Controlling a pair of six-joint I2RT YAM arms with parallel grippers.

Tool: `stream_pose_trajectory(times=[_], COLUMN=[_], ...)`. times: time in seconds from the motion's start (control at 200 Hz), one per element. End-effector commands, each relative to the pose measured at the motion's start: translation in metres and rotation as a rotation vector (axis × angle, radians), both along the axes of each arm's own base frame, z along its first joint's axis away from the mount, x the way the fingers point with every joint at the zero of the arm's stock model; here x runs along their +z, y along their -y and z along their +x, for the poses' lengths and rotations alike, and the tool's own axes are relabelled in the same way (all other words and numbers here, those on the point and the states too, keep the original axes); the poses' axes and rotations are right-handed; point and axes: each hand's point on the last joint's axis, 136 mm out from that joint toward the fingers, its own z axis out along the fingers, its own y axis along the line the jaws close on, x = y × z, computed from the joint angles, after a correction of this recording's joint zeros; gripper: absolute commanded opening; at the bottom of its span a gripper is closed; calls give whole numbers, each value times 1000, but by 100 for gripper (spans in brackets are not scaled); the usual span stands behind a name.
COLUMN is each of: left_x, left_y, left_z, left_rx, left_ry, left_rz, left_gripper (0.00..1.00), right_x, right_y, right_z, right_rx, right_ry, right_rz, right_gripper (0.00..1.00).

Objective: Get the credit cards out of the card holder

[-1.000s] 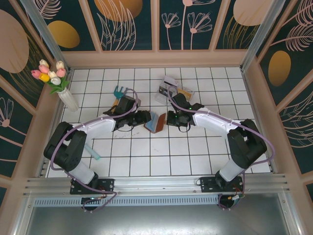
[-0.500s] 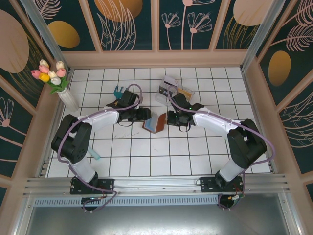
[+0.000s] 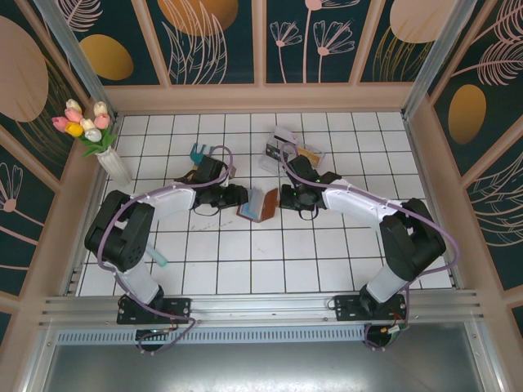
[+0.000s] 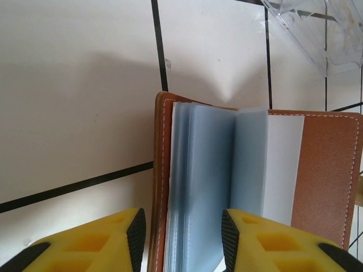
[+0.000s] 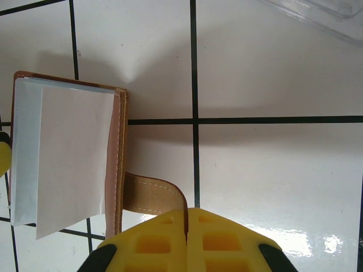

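Left gripper (image 4: 182, 226) moved onto card holder (image 4: 329, 170), jaws apart astride floppy pockets (image 4: 204, 170); strap (image 5: 150, 195) pinched by right gripper (image 5: 186, 218); thin cards best edge-gripped

Open card holder (image 4: 326, 170), left hand (image 4: 182, 238) astride its blue-grey leaves

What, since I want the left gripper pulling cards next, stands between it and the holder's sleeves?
Nothing visible. The left gripper, jaws open, straddles the blue-grey sleeves of the holder. The right gripper is shut on the strap, off to the other side.
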Motion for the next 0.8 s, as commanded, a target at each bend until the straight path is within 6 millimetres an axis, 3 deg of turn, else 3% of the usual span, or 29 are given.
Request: stream_pose_trajectory(times=[0.0,0.2,0.315,0.37,0.545,0.601,0.711,0.746,0.796], left_x=[-11,-8,-3,-4,2,19,34,31,40], left_y=[8,20,23,20,3,-4,-20,-29,-40], left_z=[-4,-8,-9,-9,-13,-12,-12,-16,-9], left_rx=[-22,-56,-56,-42,-8,9,28,26,34], left_ry=[-40,-55,-57,-60,-47,-8,25,23,56], left_rz=[-50,-129,-165,-144,-47,-23,66,122,200], left_gripper=[40,30,10,6,2,1,1,1,1], right_x=[-10,-16,-18,-14,30,48,80,89,97], right_y=[8,13,17,17,14,11,-3,-9,-19], right_z=[0,-1,1,3,17,21,27,30,31], right_rx=[-26,-36,-48,-49,-73,-77,-54,-45,-27], right_ry=[-15,-28,-26,-4,126,172,236,255,269], right_rz=[-29,-36,-43,-40,44,84,187,226,284], right_gripper=[7,7,8,12,37,42,45,45,45])
